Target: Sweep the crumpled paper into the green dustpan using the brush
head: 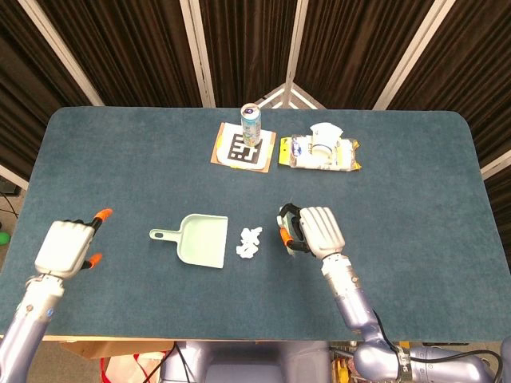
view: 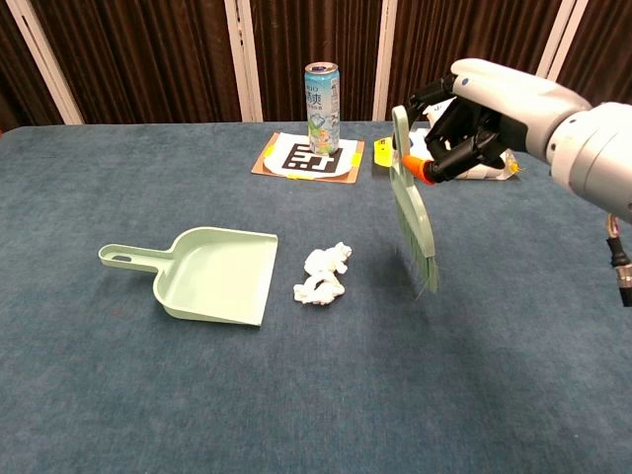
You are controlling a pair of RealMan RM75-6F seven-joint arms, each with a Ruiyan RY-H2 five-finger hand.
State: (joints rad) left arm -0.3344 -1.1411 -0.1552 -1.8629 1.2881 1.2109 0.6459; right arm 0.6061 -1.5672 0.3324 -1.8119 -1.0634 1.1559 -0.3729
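My right robot hand, at upper right in the chest view, is clamped on the brush, bristles hanging down clear of the table. I'd lower them to the cloth just right of the crumpled paper at centre frame, then drag left in one low stroke into the open mouth of the green dustpan. My left robot hand, partly open and empty at lower left of the head view, could steady the handle so the pan doesn't slide.

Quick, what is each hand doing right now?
Left hand: holds nothing; its fingers are partly open.
Right hand: grips the brush, bristles hanging down.
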